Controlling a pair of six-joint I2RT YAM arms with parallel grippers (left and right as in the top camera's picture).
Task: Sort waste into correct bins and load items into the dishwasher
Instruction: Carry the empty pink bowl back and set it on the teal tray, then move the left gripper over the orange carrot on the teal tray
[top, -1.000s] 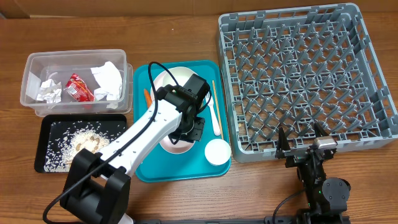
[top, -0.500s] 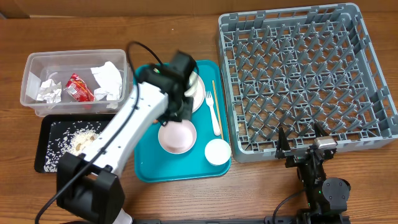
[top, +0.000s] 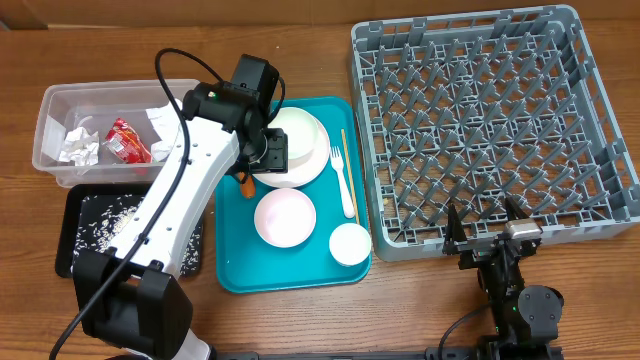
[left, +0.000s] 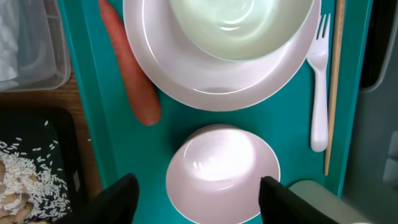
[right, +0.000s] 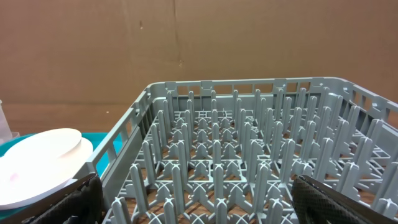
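Nearest me, the right jaws sit parked high at the bench edge. Their two dark fingers are spread to the full with nothing between them, and they face the near wall of the dish rack. Just beyond, a small round white cup sits in the near right corner of the smooth teal tray. A glossy pale-pink bowl stands upright beside it. Left of the teal tray lies the shallow black tray, matt and rectangular, strewn with white rice grains and beige crumbs.

The left jaws hang above the teal tray by the plate's left edge, parted wide and holding nothing. From the wrist I see the pink bowl lying below, between the two fingertips.

Farther on, the tapered orange carrot lies close along the left rim of the white round plate, which carries a second glossy bowl. To the plate's right, a white plastic fork, tines away from me, and a thin wooden stick lie side by side.

At the far left, the clear plastic tub holds crumpled white napkins and a shiny red wrapper. The square rack of grey plastic, a grid of upright pegs, fills the right side.
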